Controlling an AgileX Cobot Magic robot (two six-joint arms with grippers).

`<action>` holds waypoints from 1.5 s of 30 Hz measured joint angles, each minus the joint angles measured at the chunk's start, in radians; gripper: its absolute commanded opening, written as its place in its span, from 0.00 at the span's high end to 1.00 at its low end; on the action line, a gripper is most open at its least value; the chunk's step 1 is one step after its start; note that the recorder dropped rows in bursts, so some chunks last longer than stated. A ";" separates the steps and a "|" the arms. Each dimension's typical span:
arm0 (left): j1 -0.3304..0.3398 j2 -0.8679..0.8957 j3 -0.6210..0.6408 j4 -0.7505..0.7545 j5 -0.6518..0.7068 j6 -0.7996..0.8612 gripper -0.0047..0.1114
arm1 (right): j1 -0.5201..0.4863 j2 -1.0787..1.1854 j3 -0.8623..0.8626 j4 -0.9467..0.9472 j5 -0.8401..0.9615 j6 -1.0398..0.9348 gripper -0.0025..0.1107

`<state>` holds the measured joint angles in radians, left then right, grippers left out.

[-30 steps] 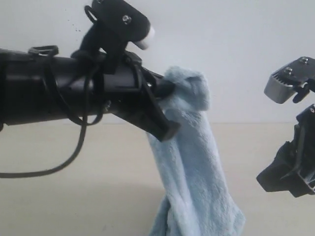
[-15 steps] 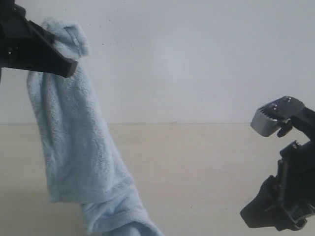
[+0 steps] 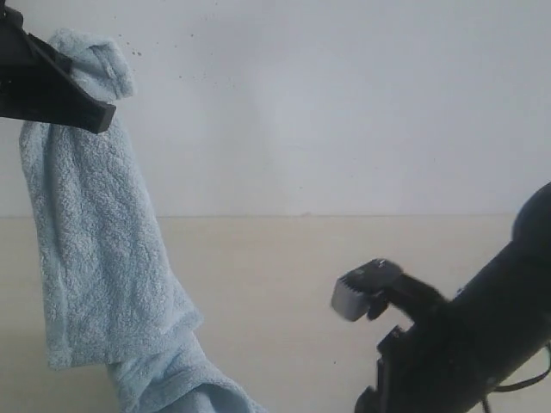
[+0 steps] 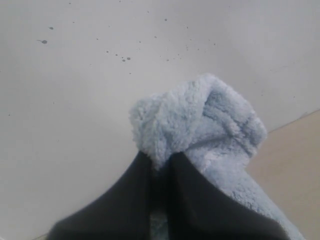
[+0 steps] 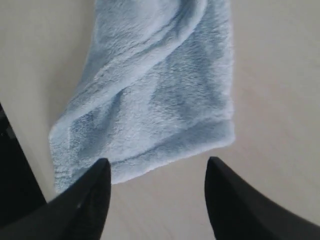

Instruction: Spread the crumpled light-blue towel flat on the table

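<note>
The light-blue towel [image 3: 95, 249] hangs in a long bunched fold from my left gripper [image 3: 102, 107] at the upper left of the exterior view, its lower end trailing onto the table [image 3: 284, 284]. In the left wrist view the left gripper [image 4: 161, 159] is shut on a fluffy bunch of the towel [image 4: 200, 120]. My right gripper [image 5: 156, 167] is moving, part open, a little way above the table [image 5: 280, 75], its fingertips still well above the hemmed edge of the towel [image 5: 155, 100] lying there. The right arm [image 3: 465, 344] reaches in low at the lower right.
A white wall [image 3: 344, 103] with small dark specks stands behind the table. A dark strip [image 5: 15, 175] runs along one side of the table in the right wrist view.
The left gripper carried the towel's top further left and the cloth hangs longer. The right arm swung down and toward the middle, low over the table.
</note>
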<state>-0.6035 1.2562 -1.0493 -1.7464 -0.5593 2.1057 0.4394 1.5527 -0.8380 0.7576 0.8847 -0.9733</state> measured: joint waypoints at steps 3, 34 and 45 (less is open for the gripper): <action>0.000 0.000 0.000 0.000 0.000 0.000 0.92 | 0.090 0.059 0.000 0.005 -0.022 -0.006 0.50; 0.000 0.000 0.038 -0.002 0.049 0.004 0.92 | 0.317 0.140 0.000 0.193 -0.278 -0.066 0.50; 0.000 0.000 0.038 -0.002 0.049 0.004 0.92 | 0.317 0.201 0.000 0.361 -0.211 -0.053 0.57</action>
<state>-0.6035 1.2562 -1.0115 -1.7488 -0.5099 2.1095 0.7568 1.7540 -0.8380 1.1186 0.6734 -1.0264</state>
